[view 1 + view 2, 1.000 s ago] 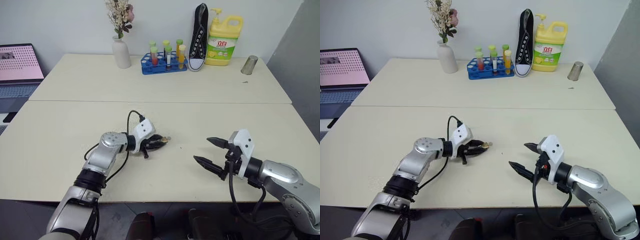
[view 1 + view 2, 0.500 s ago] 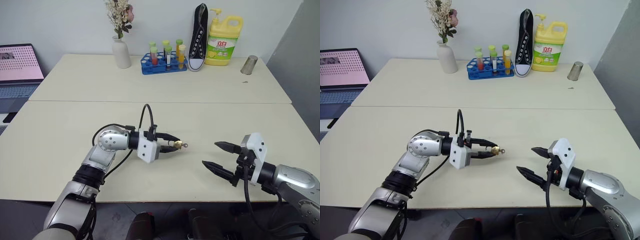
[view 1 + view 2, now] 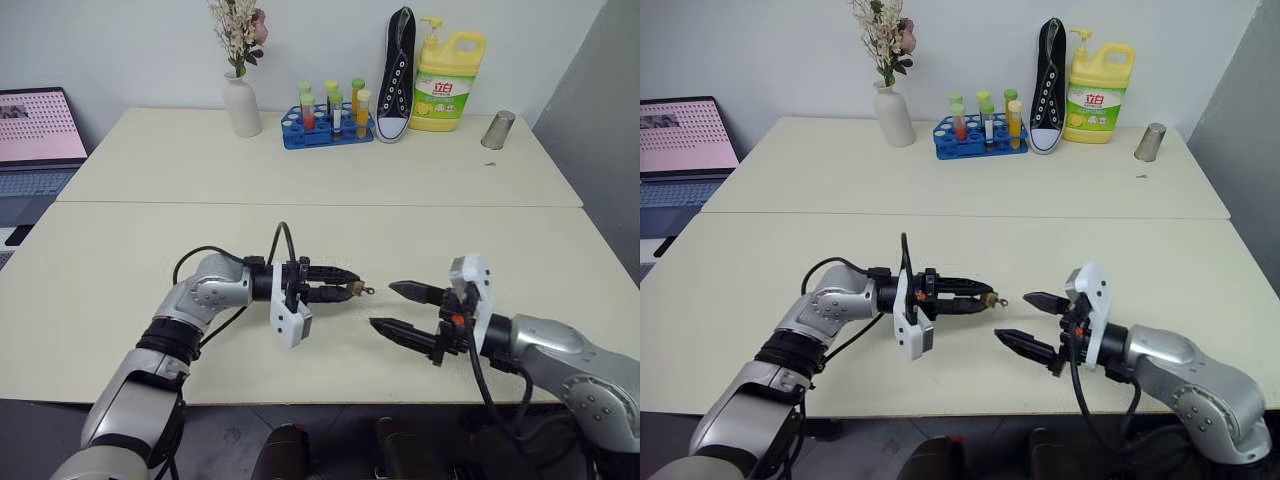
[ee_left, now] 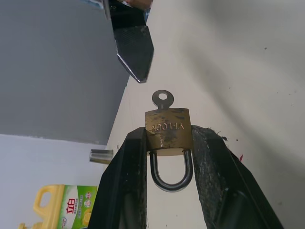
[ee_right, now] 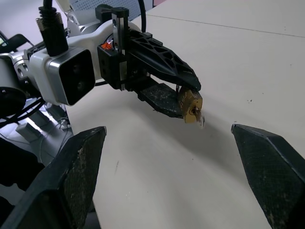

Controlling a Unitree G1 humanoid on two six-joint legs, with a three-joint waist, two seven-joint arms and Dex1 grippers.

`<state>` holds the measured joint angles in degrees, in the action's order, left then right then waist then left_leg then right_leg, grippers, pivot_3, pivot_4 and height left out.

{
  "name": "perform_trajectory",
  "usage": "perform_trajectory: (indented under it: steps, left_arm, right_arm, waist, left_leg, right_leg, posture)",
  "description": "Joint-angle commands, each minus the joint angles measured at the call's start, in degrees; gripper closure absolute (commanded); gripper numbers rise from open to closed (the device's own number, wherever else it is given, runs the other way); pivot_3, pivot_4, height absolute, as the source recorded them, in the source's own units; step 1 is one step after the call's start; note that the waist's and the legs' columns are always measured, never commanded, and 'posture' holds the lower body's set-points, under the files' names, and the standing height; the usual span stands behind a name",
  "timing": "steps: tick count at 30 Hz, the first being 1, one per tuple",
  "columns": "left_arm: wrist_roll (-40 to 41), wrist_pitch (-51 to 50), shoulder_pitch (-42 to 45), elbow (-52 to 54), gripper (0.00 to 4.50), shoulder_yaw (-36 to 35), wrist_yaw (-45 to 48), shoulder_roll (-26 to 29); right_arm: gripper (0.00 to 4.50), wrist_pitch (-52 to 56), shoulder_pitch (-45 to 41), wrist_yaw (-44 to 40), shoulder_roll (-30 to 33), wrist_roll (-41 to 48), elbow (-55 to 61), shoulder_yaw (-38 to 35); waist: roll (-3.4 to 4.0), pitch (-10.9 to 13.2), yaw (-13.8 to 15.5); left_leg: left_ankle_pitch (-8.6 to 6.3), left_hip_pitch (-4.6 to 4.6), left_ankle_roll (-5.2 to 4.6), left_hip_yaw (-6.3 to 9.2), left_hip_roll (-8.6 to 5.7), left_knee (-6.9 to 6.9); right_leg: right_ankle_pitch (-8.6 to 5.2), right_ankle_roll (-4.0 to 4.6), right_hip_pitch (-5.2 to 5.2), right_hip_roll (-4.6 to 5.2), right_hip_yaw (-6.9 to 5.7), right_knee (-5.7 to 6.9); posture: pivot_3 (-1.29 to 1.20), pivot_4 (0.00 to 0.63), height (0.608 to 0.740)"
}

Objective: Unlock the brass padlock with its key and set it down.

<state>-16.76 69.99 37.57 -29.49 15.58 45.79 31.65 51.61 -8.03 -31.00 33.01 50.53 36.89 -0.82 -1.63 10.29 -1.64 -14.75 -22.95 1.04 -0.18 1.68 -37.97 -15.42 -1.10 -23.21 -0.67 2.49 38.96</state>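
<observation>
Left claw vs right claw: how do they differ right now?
Grip: the left claw is clamped on the brass padlock, held above the table with the key sticking out of the body; the right claw holds nothing.
Opening: left fingers are drawn in against the lock's sides; right fingers are spread wide.
Heading: the left points toward the right arm, the right points back at the padlock.
Shared: both have black fingers and hover over the near table.

Both arms are clad in rounded silver-grey metal shells with black joint bands. Each wrist carries a white boxy camera housing, and a black cable loops from it back along the forearm. The left gripper and the right gripper each have two black, tapering fingers with rough, speckled inner pads.
</observation>
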Motion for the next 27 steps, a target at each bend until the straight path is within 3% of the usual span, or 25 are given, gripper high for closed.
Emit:
perform_trajectory:
  steps: [1, 10, 13, 23, 27]
  left_arm:
    - [-0.79, 0.22, 0.31, 2.35, 3.55, -0.08, -3.16, 0.98]
    - [-1.76, -0.12, -0.24, 3.59, 3.55, 1.46, -6.07, 2.38]
    - [-2.11, -0.21, -0.19, 3.82, 3.55, 1.94, -6.86, 2.70]
    - [-2.79, -1.13, -0.50, 4.57, 3.55, 2.66, -8.89, 3.29]
    - [-3.00, -1.43, -0.74, 4.87, 3.55, 2.73, -9.46, 3.39]
  right_arm:
    - [0.06, 0.27, -2.41, -0.07, -1.14, 0.18, -1.75, 1.54]
    - [0.06, 0.04, -5.52, -0.68, -3.00, 0.10, -6.40, 2.47]
    - [0.71, 0.16, -6.16, -1.15, -3.22, 0.34, -7.26, 2.32]
    - [4.40, 1.11, -8.26, -3.44, -2.94, 1.12, -9.41, 2.46]
    - [4.50, 1.34, -8.63, -3.84, -2.93, 1.00, -9.64, 2.63]
  waist:
    - [0.00, 0.00, 0.00]
    - [0.00, 0.00, 0.00]
    - [0.00, 0.00, 0.00]
    - [0.00, 0.00, 0.01]
    - [0.00, 0.00, 0.01]
  left_leg:
    - [0.00, 0.00, 0.00, 0.00, 0.01, 0.00]
    - [0.00, 0.00, 0.00, 0.01, 0.02, 0.00]
    - [0.00, 0.00, 0.00, 0.01, 0.02, 0.00]
    - [0.00, 0.00, 0.00, 0.01, 0.03, 0.00]
    - [0.00, 0.00, 0.00, 0.01, 0.03, 0.00]
  right_leg:
    - [0.00, 0.00, 0.00, 0.00, 0.00, 0.00]
    - [0.00, 0.01, 0.00, 0.00, -0.01, 0.01]
    - [0.01, 0.01, 0.00, 0.00, -0.01, 0.01]
    - [0.01, 0.01, -0.01, 0.00, -0.02, 0.01]
    - [0.02, 0.03, -0.01, 0.00, -0.02, 0.02]
  posture:
    - [0.00, 0.150, 0.740]
    - [0.00, 0.150, 0.740]
    - [0.00, 0.150, 0.740]
    - [0.00, 0.150, 0.740]
    - [0.00, 0.150, 0.740]
